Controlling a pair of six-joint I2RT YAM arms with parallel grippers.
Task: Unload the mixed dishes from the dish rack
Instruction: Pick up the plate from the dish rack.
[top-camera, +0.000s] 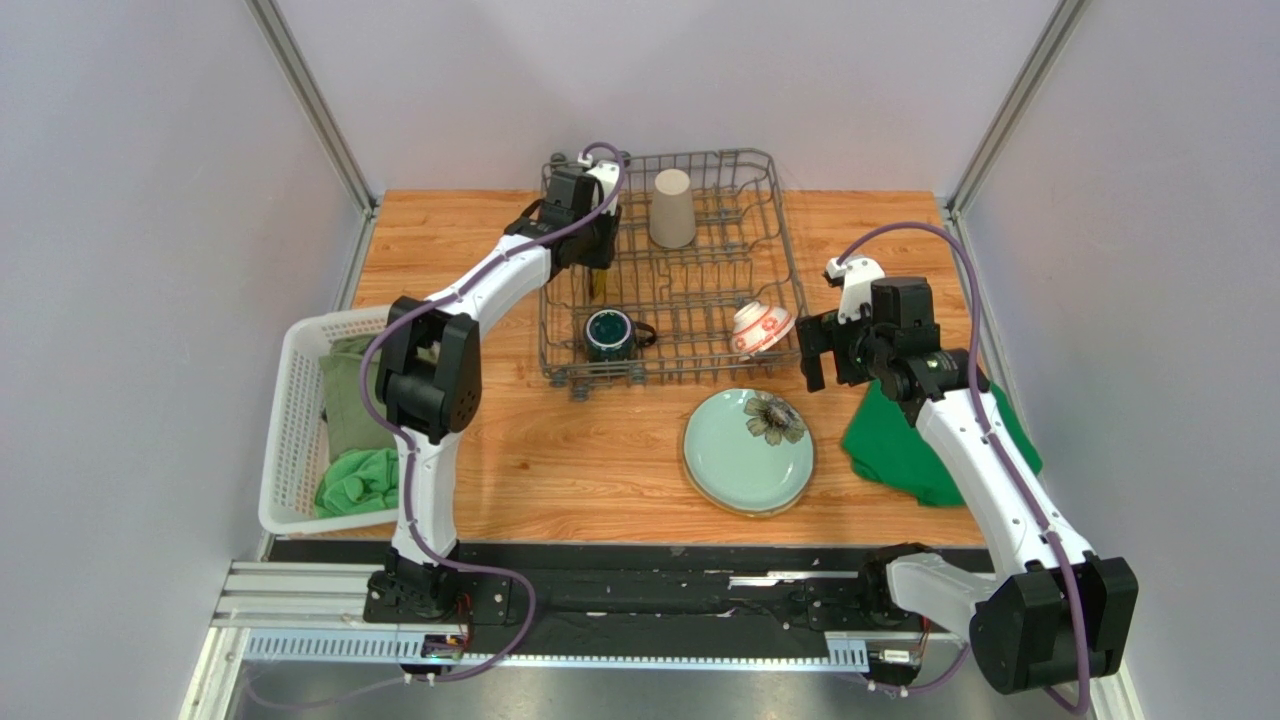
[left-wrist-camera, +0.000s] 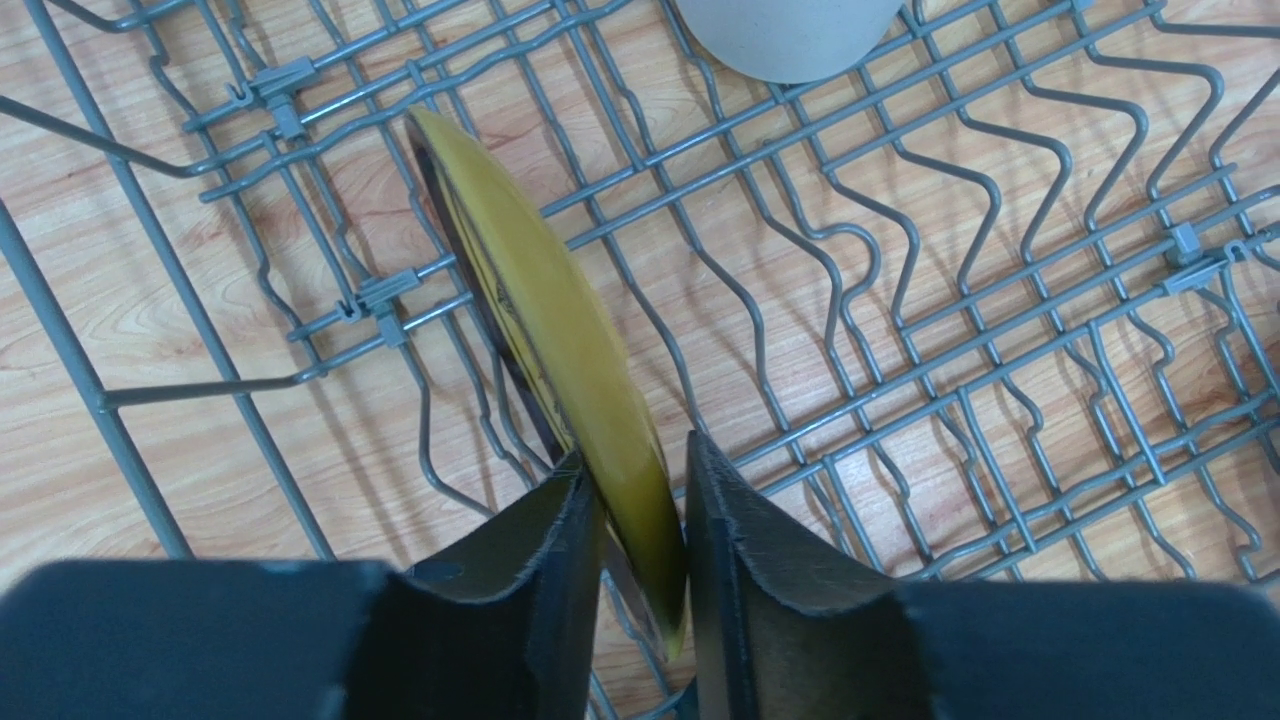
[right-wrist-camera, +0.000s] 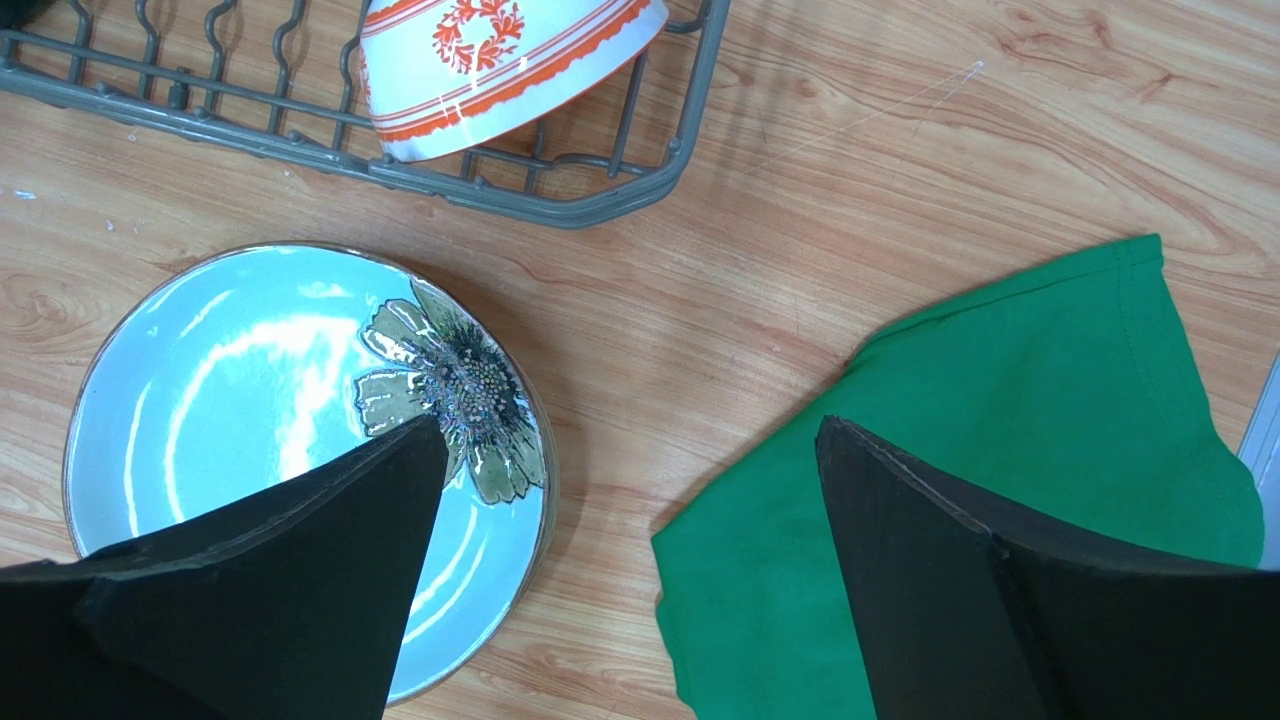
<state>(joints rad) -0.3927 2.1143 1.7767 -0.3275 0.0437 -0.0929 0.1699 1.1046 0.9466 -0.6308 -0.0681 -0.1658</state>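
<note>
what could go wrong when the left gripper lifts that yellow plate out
The left gripper straddles only the rim of the yellow plate, so it may slip or swing when lifted. The plate stands tilted between tines of the dish rack and could snag, dragging the rack.

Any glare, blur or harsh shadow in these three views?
Top external: even light, sharp, soft shadows beneath the dish rack. Left wrist: yellow plate crisp, left end effector a dark, soft mass. Right wrist: glare streaks on the pale green plate; right end effector nearly black.
</note>
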